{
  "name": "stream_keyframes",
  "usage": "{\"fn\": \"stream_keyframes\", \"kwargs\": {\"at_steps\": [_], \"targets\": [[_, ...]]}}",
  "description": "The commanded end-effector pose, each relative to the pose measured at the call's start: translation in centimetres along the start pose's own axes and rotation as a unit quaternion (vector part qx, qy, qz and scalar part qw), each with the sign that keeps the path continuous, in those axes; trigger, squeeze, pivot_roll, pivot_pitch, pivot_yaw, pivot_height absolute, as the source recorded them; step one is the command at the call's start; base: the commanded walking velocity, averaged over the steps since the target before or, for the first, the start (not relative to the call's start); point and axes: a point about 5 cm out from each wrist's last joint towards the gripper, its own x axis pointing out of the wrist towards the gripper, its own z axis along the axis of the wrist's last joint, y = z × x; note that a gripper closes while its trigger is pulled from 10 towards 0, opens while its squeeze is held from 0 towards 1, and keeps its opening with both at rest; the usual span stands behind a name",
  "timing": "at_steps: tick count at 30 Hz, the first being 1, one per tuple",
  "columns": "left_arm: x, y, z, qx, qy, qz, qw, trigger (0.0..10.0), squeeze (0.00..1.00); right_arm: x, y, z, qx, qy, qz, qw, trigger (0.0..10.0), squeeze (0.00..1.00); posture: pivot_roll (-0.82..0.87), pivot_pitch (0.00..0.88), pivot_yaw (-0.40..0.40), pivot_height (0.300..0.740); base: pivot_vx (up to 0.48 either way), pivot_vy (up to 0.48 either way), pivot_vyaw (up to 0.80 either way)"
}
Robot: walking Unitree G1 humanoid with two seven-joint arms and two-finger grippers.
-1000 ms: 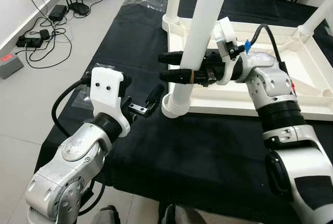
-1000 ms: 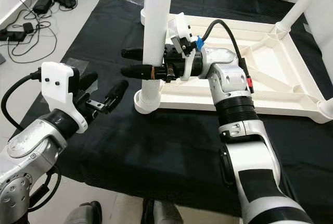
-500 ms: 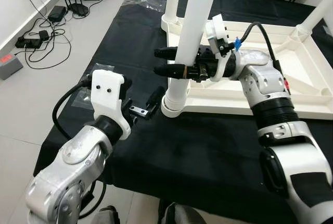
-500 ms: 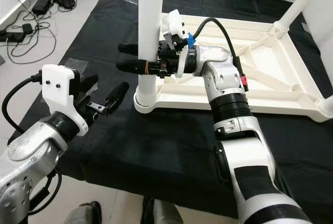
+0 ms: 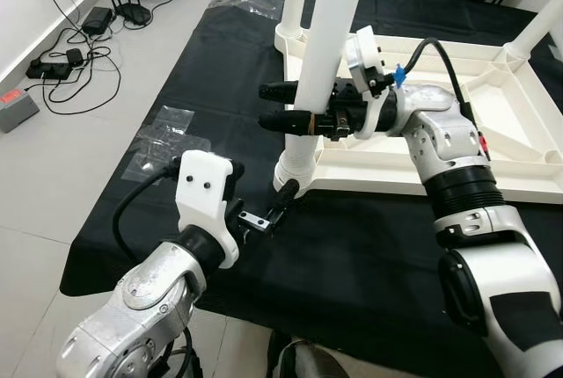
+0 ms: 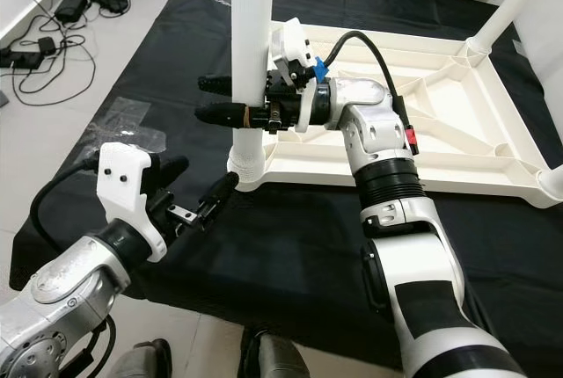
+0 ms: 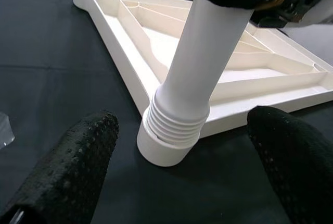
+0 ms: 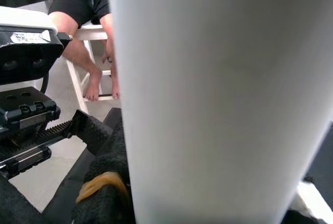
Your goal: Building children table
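I see my left gripper (image 5: 264,211) with fingers spread apart, low over the black mat (image 5: 352,264) before the table leg's (image 5: 330,53) base; my right gripper (image 5: 290,105) clamps that upright leg at the upturned tabletop's (image 5: 493,132) near-left corner.

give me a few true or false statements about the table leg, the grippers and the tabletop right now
1. The right gripper is clamped on the white leg. True.
2. The left gripper holds the leg's base. False: it is open, low beside the threaded base, touching nothing.
3. The tabletop lies upside down on the black mat. True: its ribbed underside faces up.
4. The leg lies flat on the mat. False: it stands upright at the tabletop's near corner.
5. Cables lie on the floor to the robot's left. True: cables sit by the wall.
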Motion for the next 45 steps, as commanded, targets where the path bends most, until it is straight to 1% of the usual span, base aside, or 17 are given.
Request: {"fn": "stream_keyframes", "kwargs": {"at_steps": [1, 3, 10, 12, 15, 20, 25, 28, 30, 32, 35, 37, 40, 41, 43, 44, 45], "targets": [[-0.1, -0.2, -0.1, -0.002, 0.003, -0.004, 1.000, 10.0, 0.00, -0.1, 0.3, -2.2, 0.025, 0.026, -0.019, 0.999, 10.0, 0.00, 0.05, 0.304, -0.147, 0.740, 0.000, 0.000, 0.00], [0.1, -0.1, 0.3, 0.004, -0.007, 0.001, 1.000, 10.0, 0.00, -0.1, 0.6, -3.6, 0.030, 0.035, -0.063, 0.997, 10.0, 0.00, 0.05, 0.305, -0.148, 0.740, 0.000, 0.000, 0.00], [0.4, 0.3, 0.7, 0.010, -0.014, 0.006, 1.000, 10.0, 0.00, 0.0, 0.7, -4.6, 0.031, 0.041, -0.117, 0.992, 10.0, 0.00, 0.05, 0.307, -0.144, 0.740, 0.000, 0.000, 0.00], [0.4, 0.5, 0.9, 0.015, -0.017, 0.007, 1.000, 10.0, 0.00, 0.1, 0.3, -4.9, 0.030, 0.050, -0.169, 0.984, 10.0, 0.00, 0.05, 0.309, -0.145, 0.740, 0.000, 0.000, 0.00], [0.4, 0.5, 0.9, 0.015, -0.017, 0.007, 1.000, 10.0, 0.00, 0.1, 0.3, -4.9, 0.030, 0.050, -0.169, 0.984, 10.0, 0.00, 0.05, 0.309, -0.145, 0.740, 0.000, 0.000, 0.00], [0.5, 0.9, 1.3, 0.022, -0.023, 0.012, 0.999, 10.0, 0.00, 1.2, -0.2, -5.8, 0.042, 0.084, -0.256, 0.962, 10.0, 0.00, 0.05, 0.309, -0.145, 0.740, 0.000, 0.000, 0.00], [0.5, 0.9, 1.3, 0.022, -0.024, 0.013, 0.999, 10.0, 0.00, 1.6, -0.5, -6.3, 0.054, 0.100, -0.285, 0.952, 10.0, 0.00, 0.04, 0.313, -0.146, 0.740, 0.000, 0.000, 0.00], [0.6, 1.0, 1.5, 0.021, -0.028, 0.016, 0.999, 10.0, 0.00, 1.8, -1.5, -6.9, 0.086, 0.117, -0.379, 0.914, 10.0, 0.00, 0.03, 0.317, -0.153, 0.740, 0.000, 0.000, 0.00], [0.6, 1.0, 1.5, 0.021, -0.028, 0.016, 0.999, 10.0, 0.00, 1.8, -1.5, -6.9, 0.086, 0.117, -0.379, 0.914, 10.0, 0.00, 0.03, 0.317, -0.153, 0.740, 0.000, 0.000, 0.00], [0.6, 1.1, 1.5, 0.022, -0.029, 0.018, 0.999, 10.0, 0.00, 1.6, -1.9, -7.2, 0.105, 0.114, -0.433, 0.888, 10.0, 0.00, 0.03, 0.318, -0.154, 0.740, 0.000, 0.000, 0.00], [0.6, 1.2, 1.5, 0.022, -0.029, 0.019, 0.999, 10.0, 0.00, 1.4, -2.0, -7.3, 0.105, 0.111, -0.461, 0.874, 10.0, 0.00, 0.03, 0.318, -0.154, 0.740, 0.000, 0.000, 0.00], [0.6, 1.3, 1.6, 0.023, -0.029, 0.020, 0.999, 10.0, 0.00, 1.1, -2.1, -7.6, 0.118, 0.113, -0.502, 0.849, 10.0, 0.00, 0.03, 0.317, -0.155, 0.740, 0.000, 0.000, 0.00], [0.7, 1.4, 1.6, 0.023, -0.029, 0.020, 0.999, 10.0, 0.00, 1.0, -2.1, -7.7, 0.119, 0.113, -0.520, 0.838, 10.0, 0.00, 0.03, 0.317, -0.155, 0.740, 0.000, 0.000, 0.00], [0.7, 1.4, 1.6, 0.023, -0.030, 0.020, 0.999, 10.0, 0.00, 1.1, -2.0, -7.9, 0.127, 0.115, -0.542, 0.823, 10.0, 0.00, 0.03, 0.317, -0.155, 0.740, 0.000, 0.000, 0.00], [0.7, 1.4, 1.6, 0.023, -0.030, 0.020, 0.999, 10.0, 0.00, 1.1, -2.0, -7.9, 0.127, 0.115, -0.542, 0.823, 10.0, 0.00, 0.03, 0.317, -0.155, 0.740, 0.000, 0.000, 0.00], [0.7, 1.4, 1.6, 0.023, -0.030, 0.020, 0.999, 10.0, 0.00, 1.1, -1.9, -8.0, 0.130, 0.115, -0.568, 0.805, 10.0, 0.00, 0.03, 0.316, -0.156, 0.740, 0.000, 0.000, 0.00], [0.7, 1.4, 1.6, 0.023, -0.030, 0.020, 0.999, 10.0, 0.00, 1.1, -1.9, -8.0, 0.130, 0.115, -0.568, 0.805, 10.0, 0.00, 0.03, 0.316, -0.156, 0.740, 0.000, 0.000, 0.00]]}}
